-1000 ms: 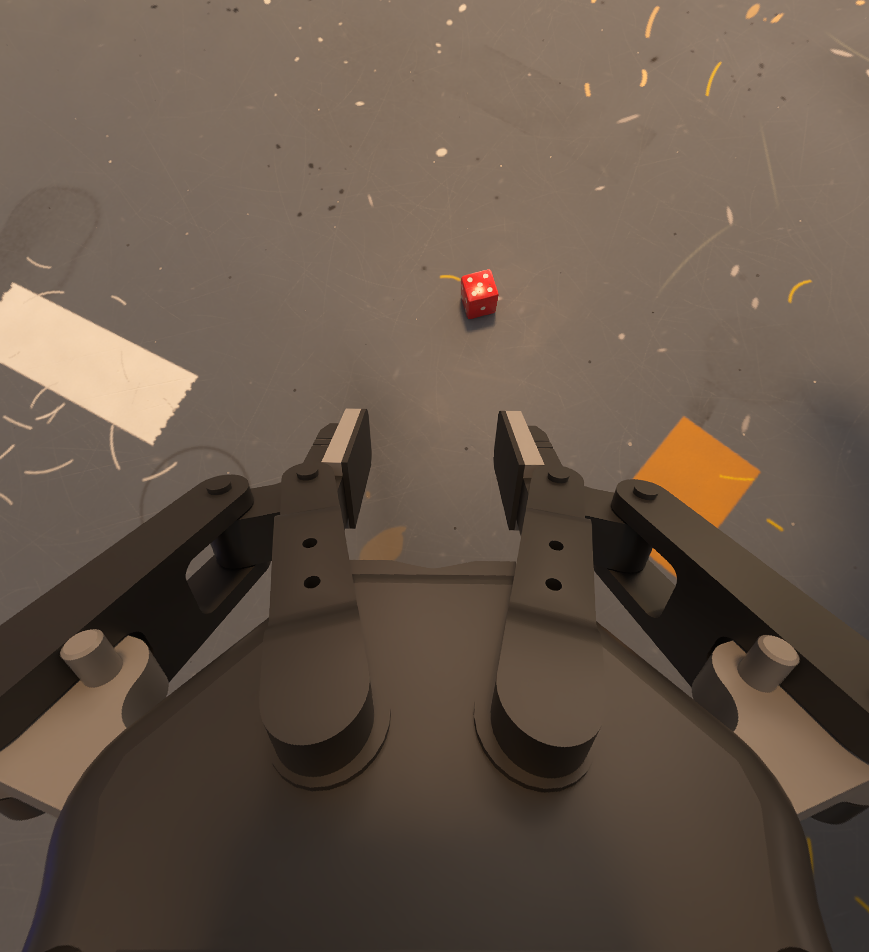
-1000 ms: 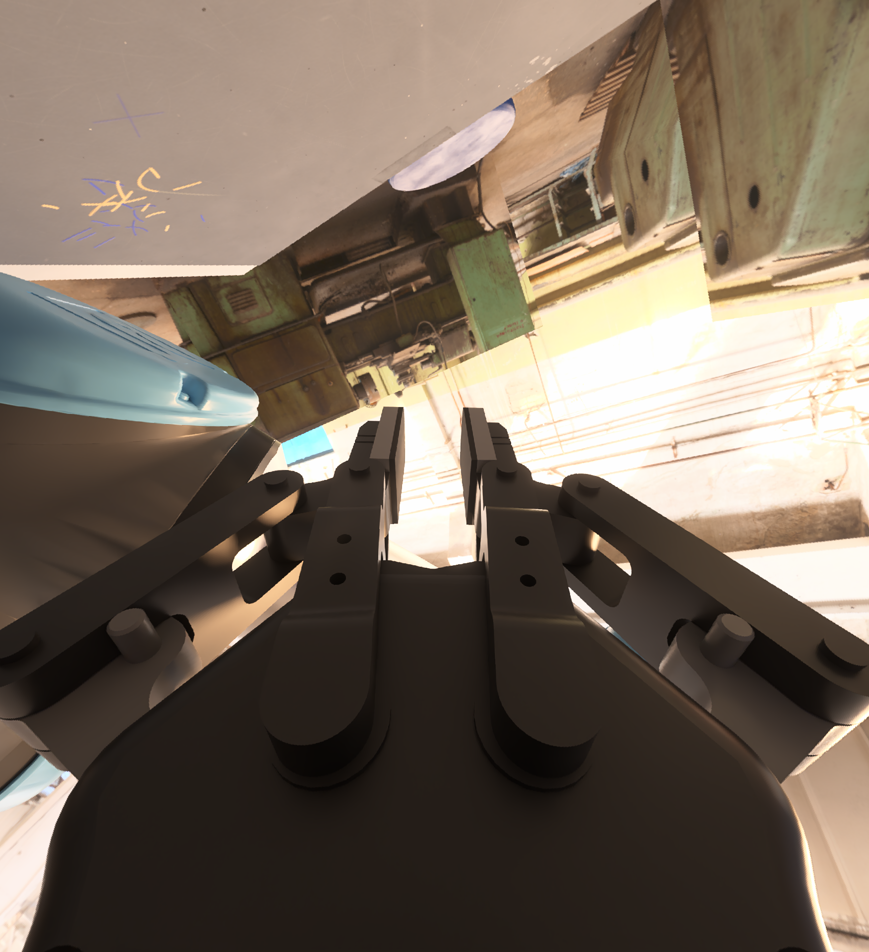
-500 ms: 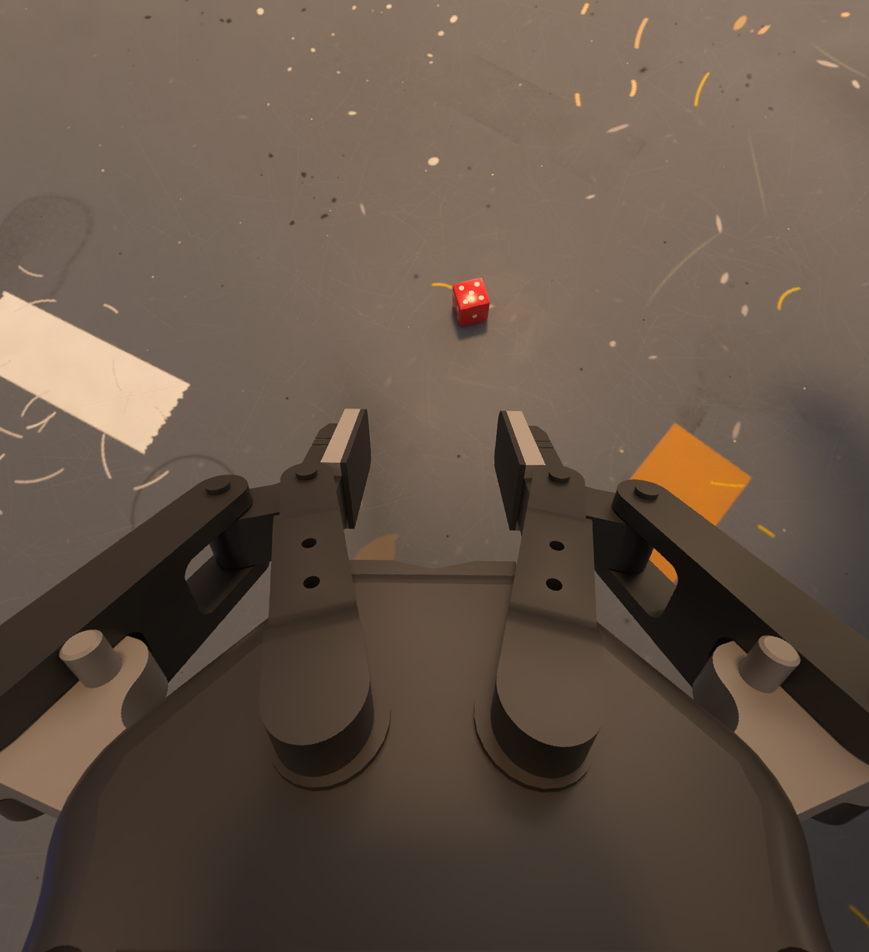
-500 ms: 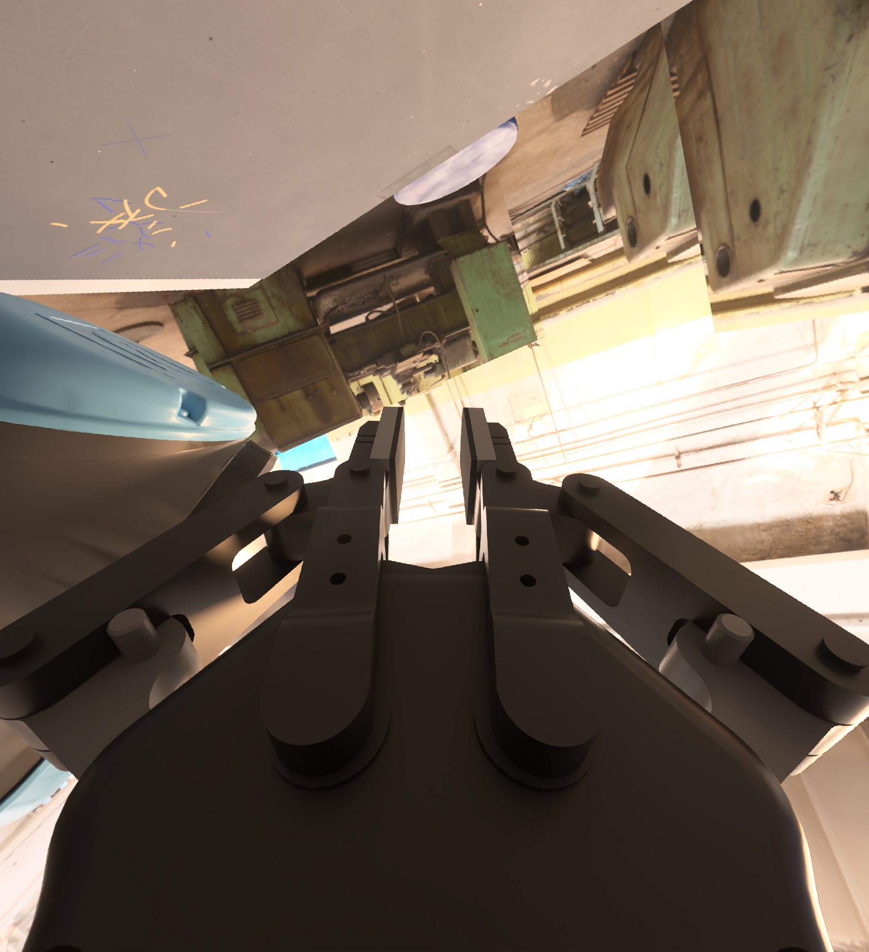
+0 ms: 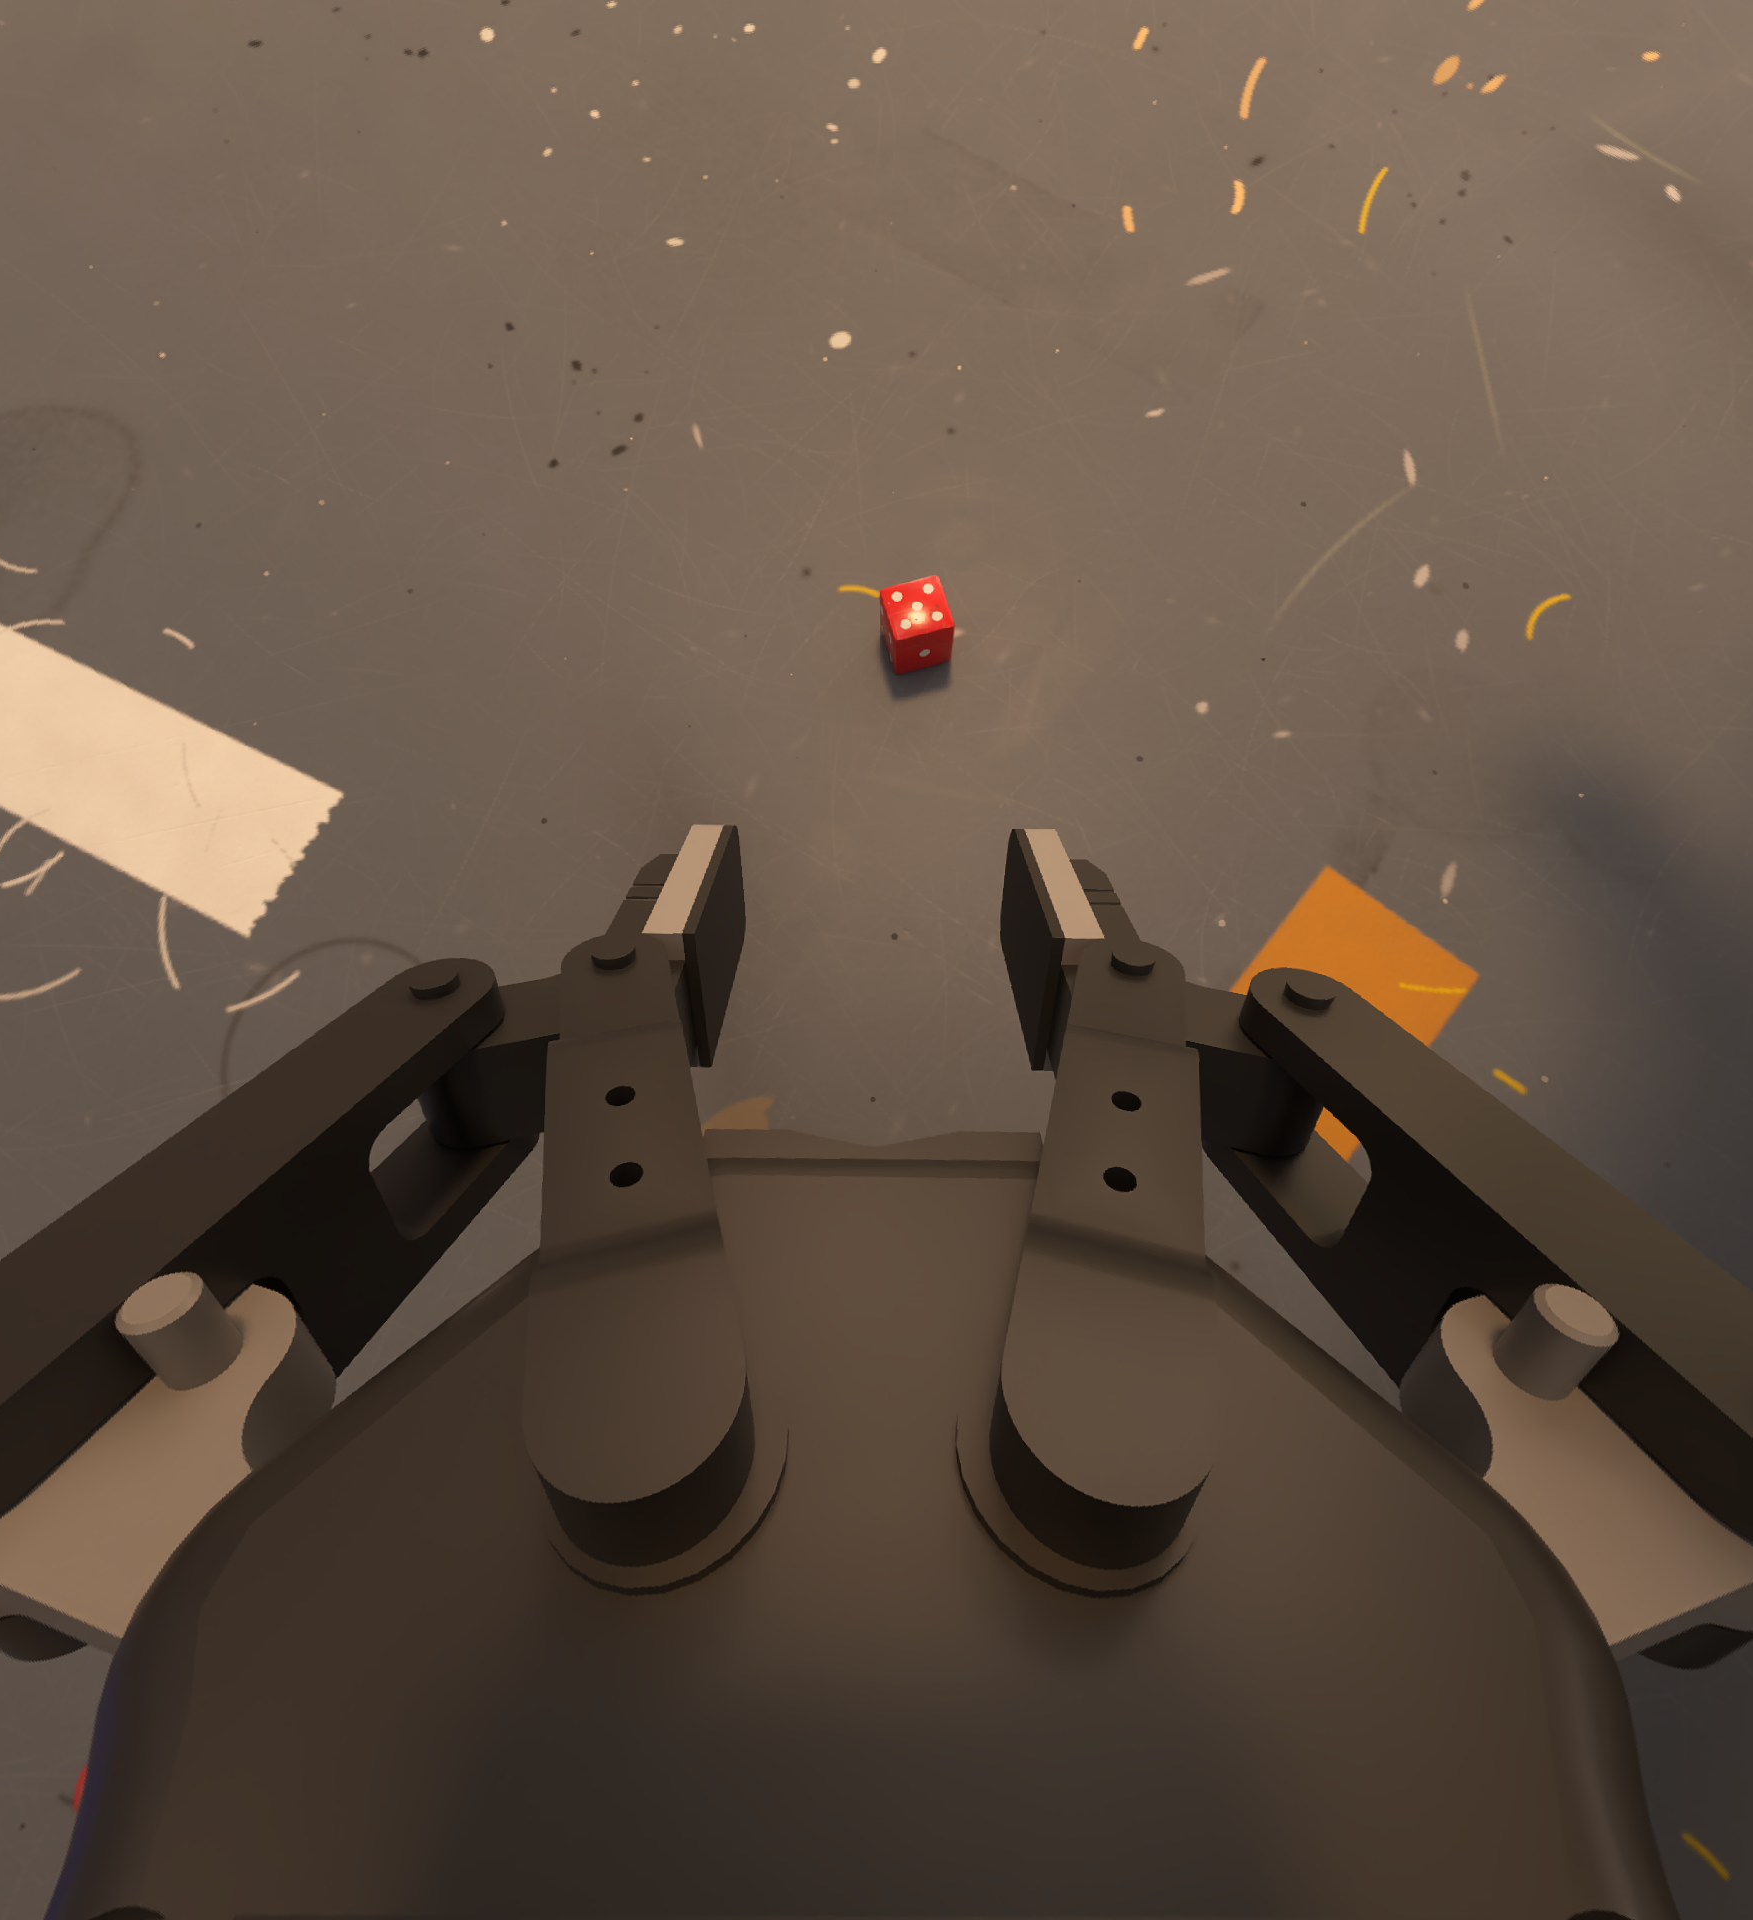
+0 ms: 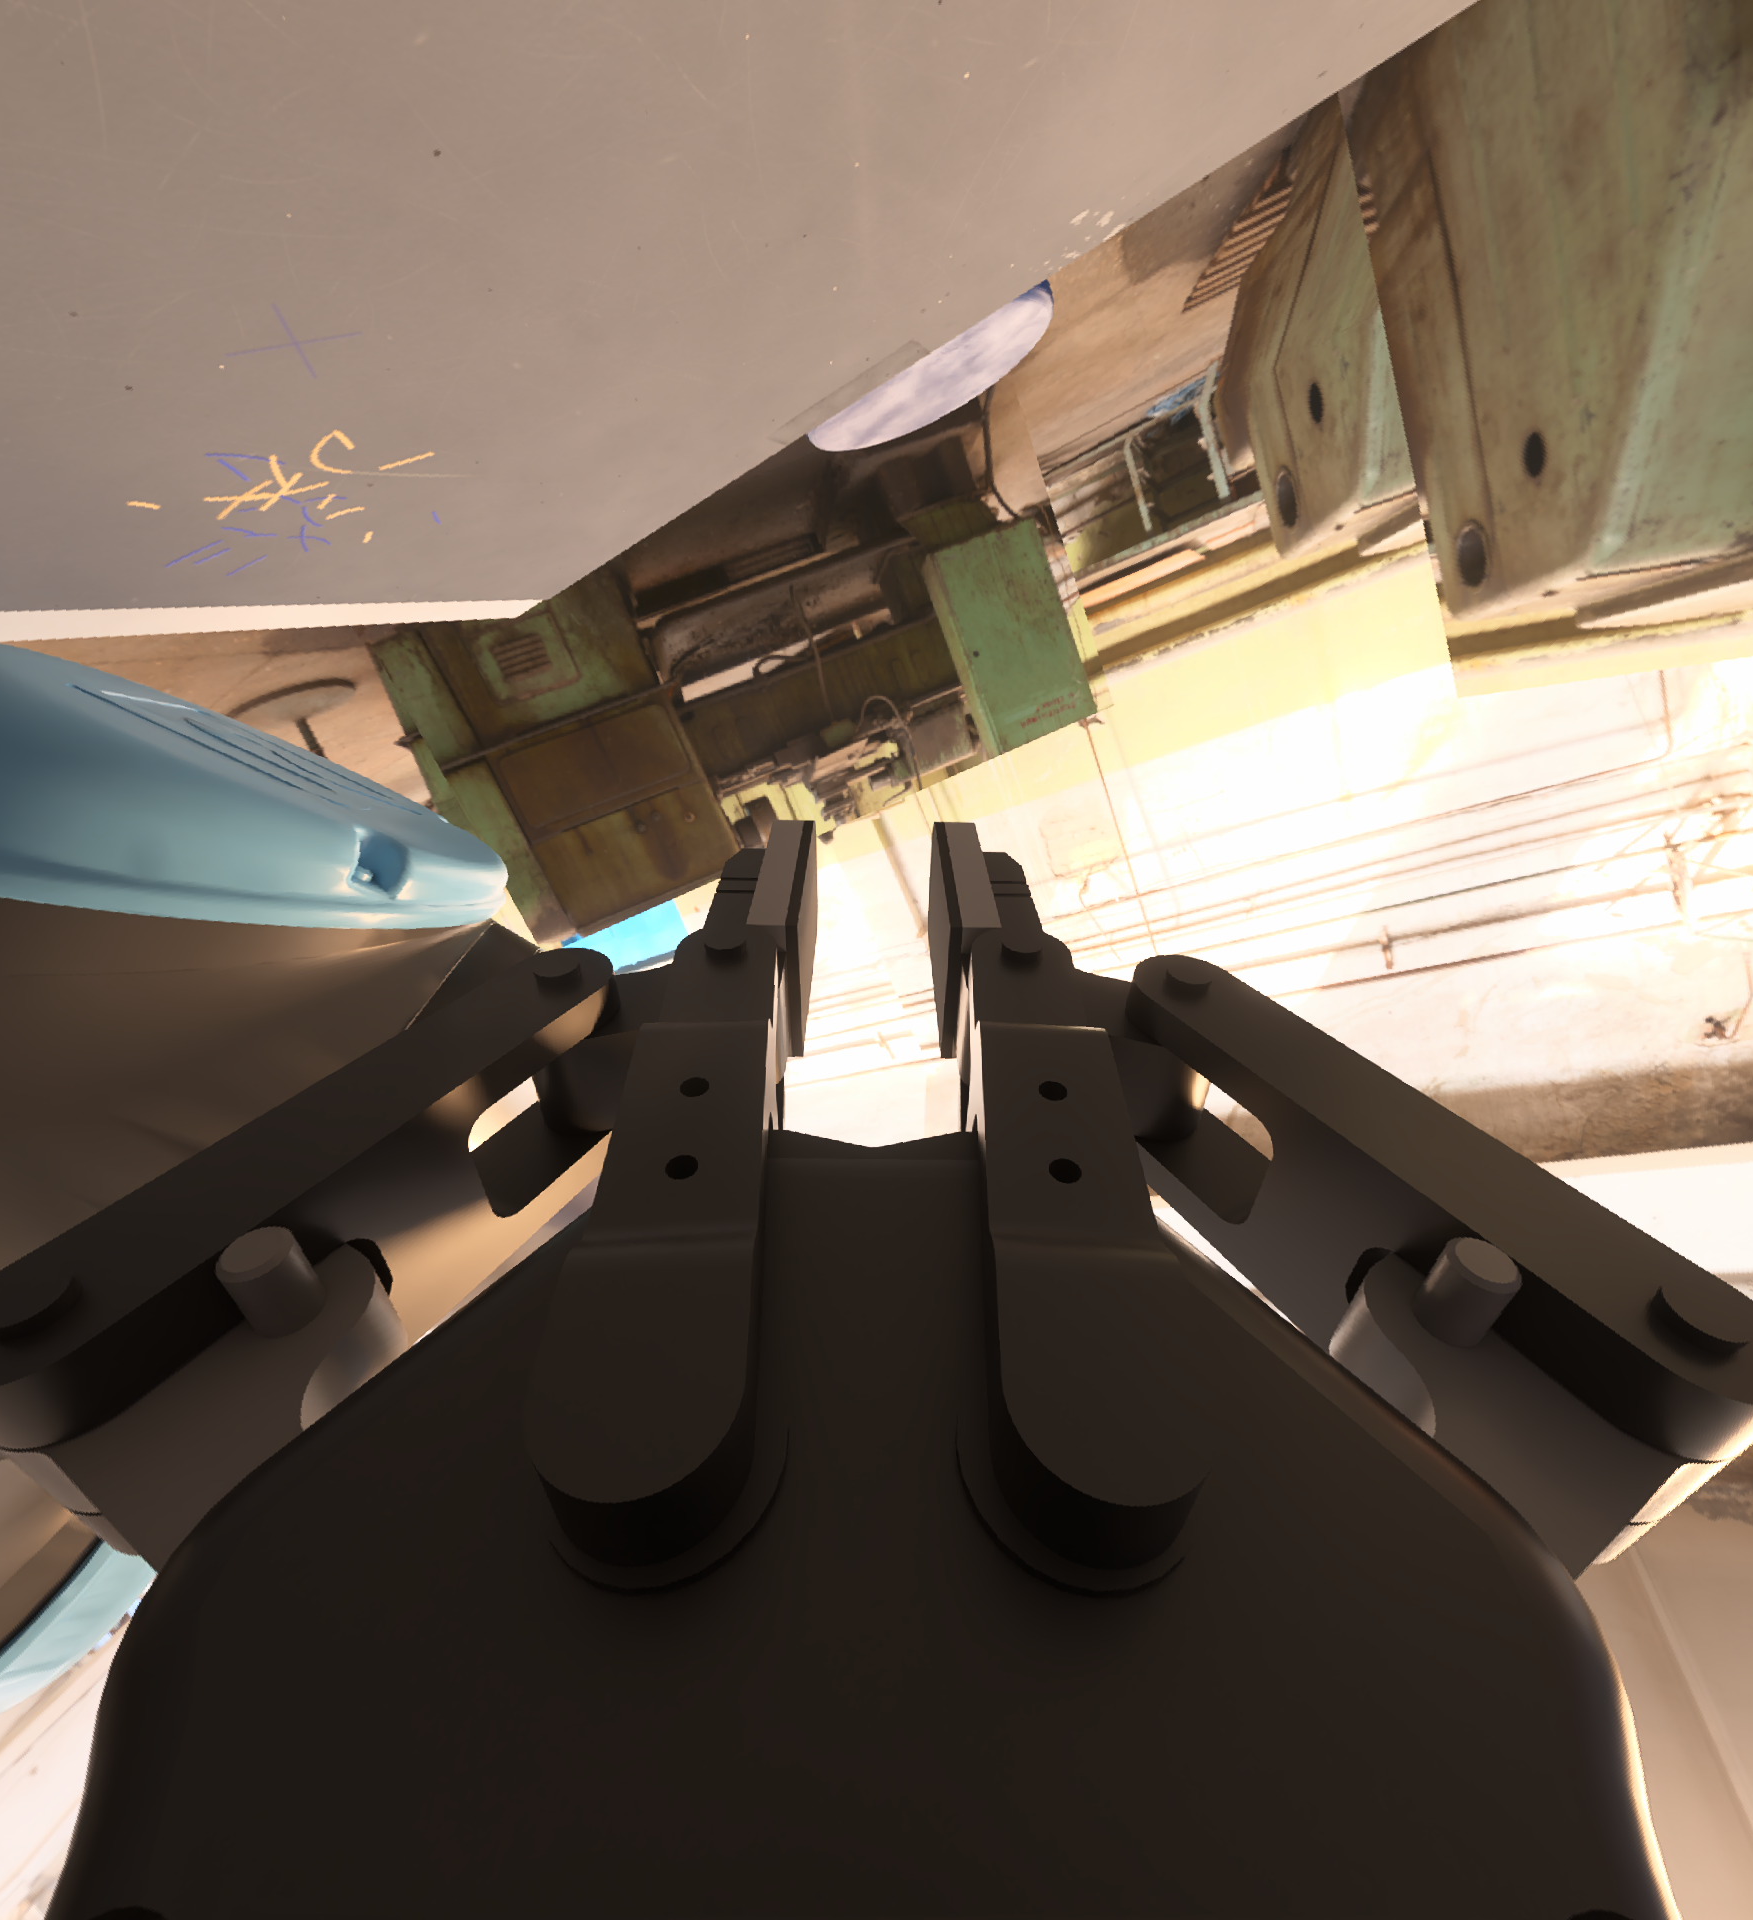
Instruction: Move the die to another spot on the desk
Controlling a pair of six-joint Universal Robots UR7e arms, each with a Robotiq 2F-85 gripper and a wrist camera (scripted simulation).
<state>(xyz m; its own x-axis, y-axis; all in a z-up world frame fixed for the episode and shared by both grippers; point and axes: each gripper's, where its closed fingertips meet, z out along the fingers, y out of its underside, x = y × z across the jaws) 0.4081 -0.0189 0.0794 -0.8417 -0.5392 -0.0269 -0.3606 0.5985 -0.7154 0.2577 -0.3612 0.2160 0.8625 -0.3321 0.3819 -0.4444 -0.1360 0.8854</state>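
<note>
Grey scuffed desk (image 5: 1059, 312), pale tape (image 5: 124, 769) left, orange patch (image 5: 1360, 945) right. Left gripper (image 5: 872, 935) spread wide, empty, above the desk. Right gripper (image 6: 872, 935) narrow, empty, idle. Red die (image 5: 916, 623) untouched ahead: nothing done yet.

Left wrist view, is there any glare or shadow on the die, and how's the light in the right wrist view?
Left wrist view: a bright glint on the die's top face, a small shadow under its near edge. Right wrist view: washed-out glare beyond the right gripper, its body dark against it.
</note>
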